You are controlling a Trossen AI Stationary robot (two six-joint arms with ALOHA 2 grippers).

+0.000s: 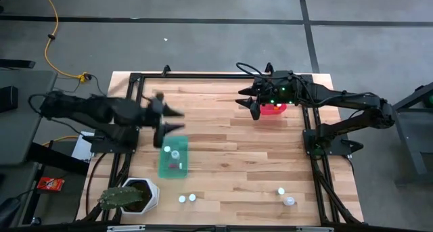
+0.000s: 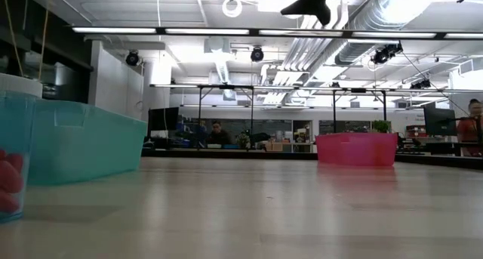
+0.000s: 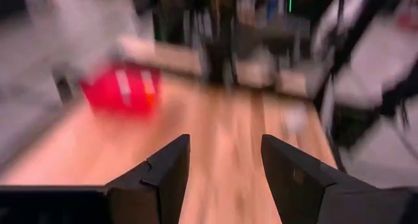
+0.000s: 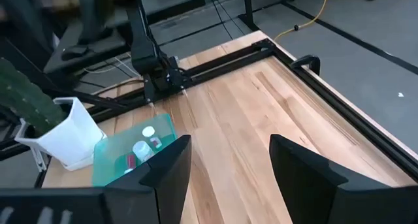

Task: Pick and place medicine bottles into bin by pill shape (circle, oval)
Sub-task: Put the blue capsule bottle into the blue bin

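Step in hand: between picks, as I judge it; neither gripper carries a bottle.
Left gripper (image 1: pixel 174 121): fingers spread with nothing between them, blurred in the high view, hanging just beyond the far end of the green bin (image 1: pixel 173 159).
Right gripper (image 1: pixel 247 101): fingers spread with nothing between them, beside the red bin (image 1: pixel 273 109) at the far right of the table (image 1: pixel 230 151).
Green bin: near the left side; holds at least two bottles (image 4: pixel 141 148), white caps showing in the right wrist view, with something small and red beside them.
Red bin: contents partly hidden under the right arm in the high view; the low view shows only its wall.
Loose bottles: two (image 1: pixel 187 199) at the near edge just right of the plant pot (image 1: pixel 139 195); two more (image 1: pixel 285 196) near the near right corner. One stands very close to the low camera at its left edge, red pills inside.
Bottles versus grippers: all loose ones lie well apart from both grippers, toward the near side.
Next move calls for: a reach to the near edge, fingers kept wide, lowered around one small bottle; the pair by the pot suits the left arm, the right-hand pair the right arm.
Pill shape: cannot tell from these views.
Risk: the bottles in each pair stand close together, so a neighbour may get knocked.
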